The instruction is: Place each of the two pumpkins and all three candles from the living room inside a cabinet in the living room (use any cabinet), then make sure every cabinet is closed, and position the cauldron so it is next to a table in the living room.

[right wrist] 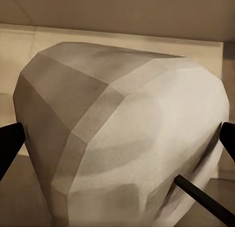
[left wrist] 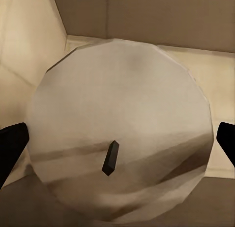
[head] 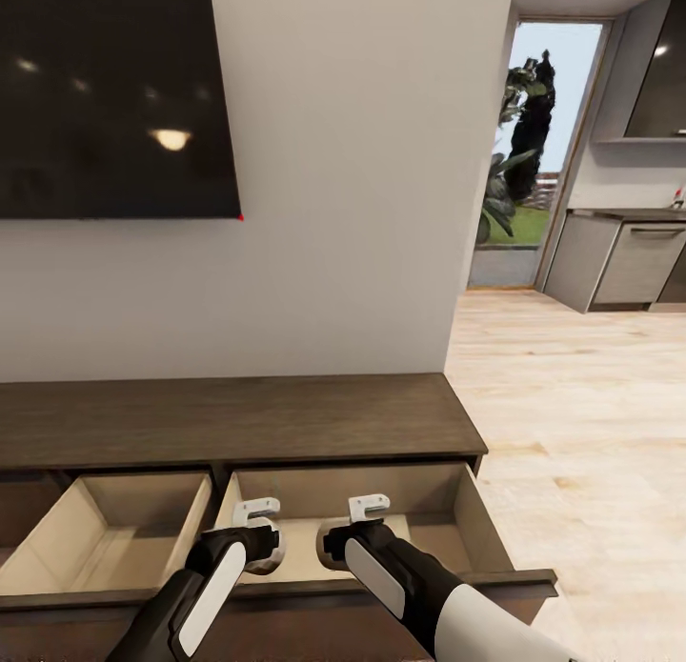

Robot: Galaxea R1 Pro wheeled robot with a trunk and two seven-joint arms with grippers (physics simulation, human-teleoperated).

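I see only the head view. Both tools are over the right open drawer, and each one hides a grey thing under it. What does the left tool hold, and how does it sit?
Observer: The left tool holds the left candle, with a finger at each edge. Its flat round top and dark wick face the wrist camera.
Operator: And the right one?
Observer: The right candle sits tilted in the right tool. Its faceted side faces the camera and its wick points sideways.
Operator: What is behind the left candle?
Observer: A pale inner corner of the drawer.
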